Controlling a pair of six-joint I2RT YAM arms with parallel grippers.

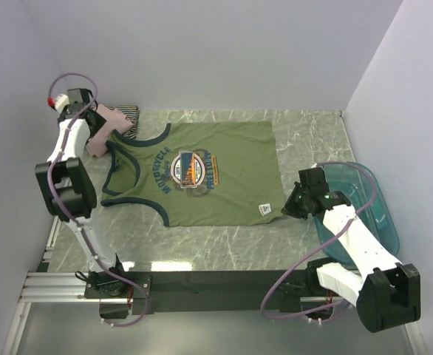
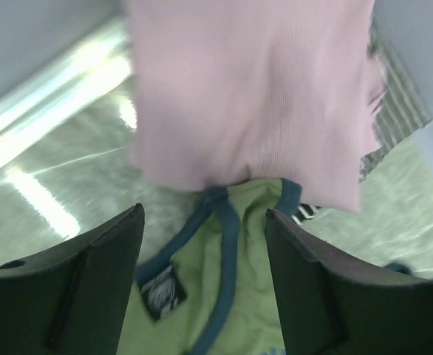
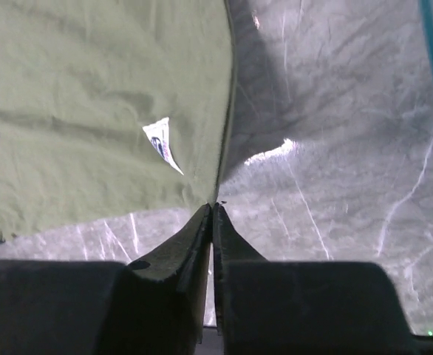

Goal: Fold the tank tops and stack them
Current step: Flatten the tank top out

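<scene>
The olive-green tank top lies flat, print up (navy trim at the neck), its hem corner pinched by the right gripper, the left gripper spread wide

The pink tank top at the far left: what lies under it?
The pink tank top lies partly under the neck end of the olive-green tank top, and the striped tank top shows at its right edge in the left wrist view. How far the striped one reaches beneath is hidden.
</scene>
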